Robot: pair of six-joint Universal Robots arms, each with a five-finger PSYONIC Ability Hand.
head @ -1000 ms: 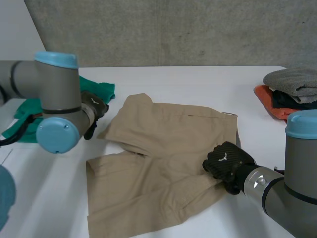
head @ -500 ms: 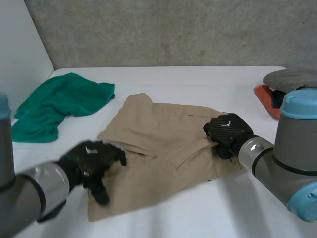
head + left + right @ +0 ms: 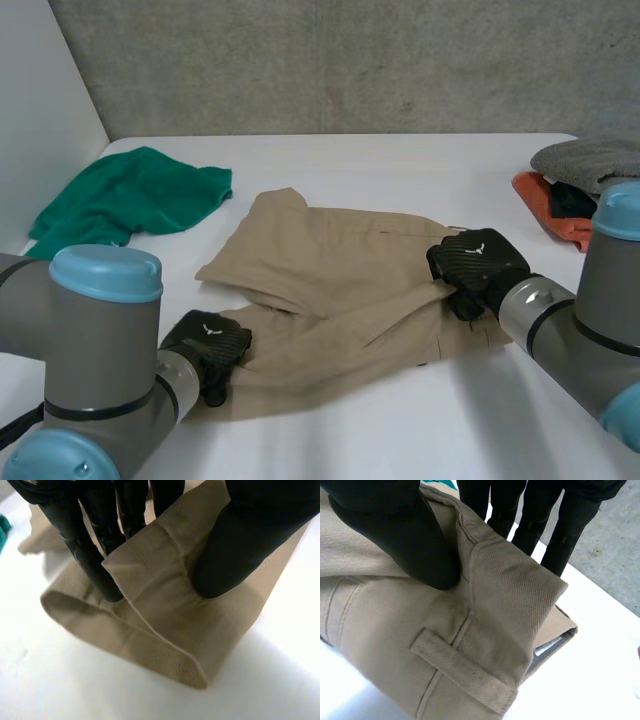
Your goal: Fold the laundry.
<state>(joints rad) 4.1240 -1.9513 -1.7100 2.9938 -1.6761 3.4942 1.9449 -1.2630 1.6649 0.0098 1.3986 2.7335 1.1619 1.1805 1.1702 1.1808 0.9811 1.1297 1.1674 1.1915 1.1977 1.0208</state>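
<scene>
left robot hand [image 3: 208,345] pinching shorts [image 3: 340,270] hem [image 3: 150,647], right robot hand [image 3: 472,262] pinching waistband [image 3: 512,600]

left hand [image 3: 208,345] pinching with thumb, right hand [image 3: 476,266] pinching too

White table [image 3: 400,160], tan shorts [image 3: 340,290] at centre, green cloth [image 3: 130,200] far left, clothes pile [image 3: 585,165] far right
</scene>
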